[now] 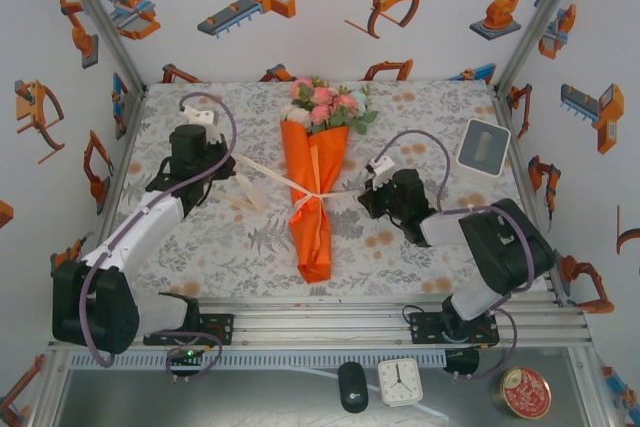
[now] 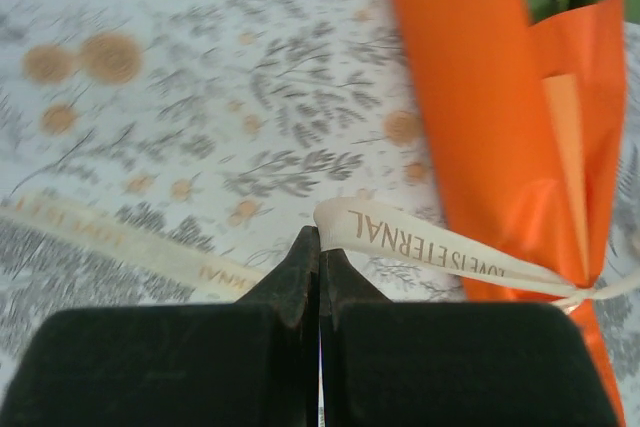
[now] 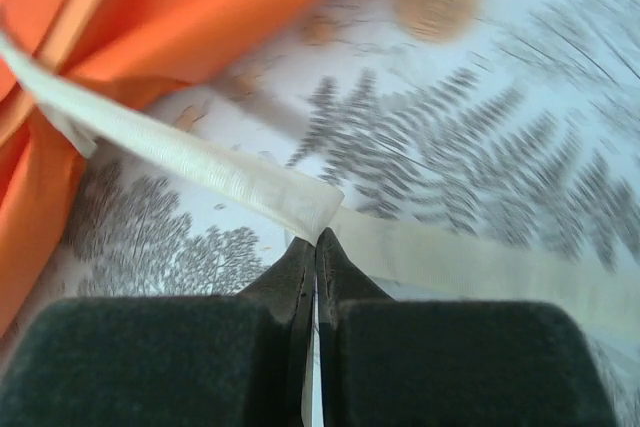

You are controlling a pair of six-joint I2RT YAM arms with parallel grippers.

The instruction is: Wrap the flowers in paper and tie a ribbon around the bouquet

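Black-and-white arms (image 1: 140, 232), purple cables (image 1: 234, 132), black tapered pincers (image 2: 319, 257)

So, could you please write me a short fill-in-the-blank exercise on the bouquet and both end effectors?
1. The paper wrapped around the flowers is ___ in colour.
2. The left end effector and the right end effector are each shut on an end of the ___.
3. Its print reads LOVE IS ___.
Missing words: orange; ribbon; ETERNAL.
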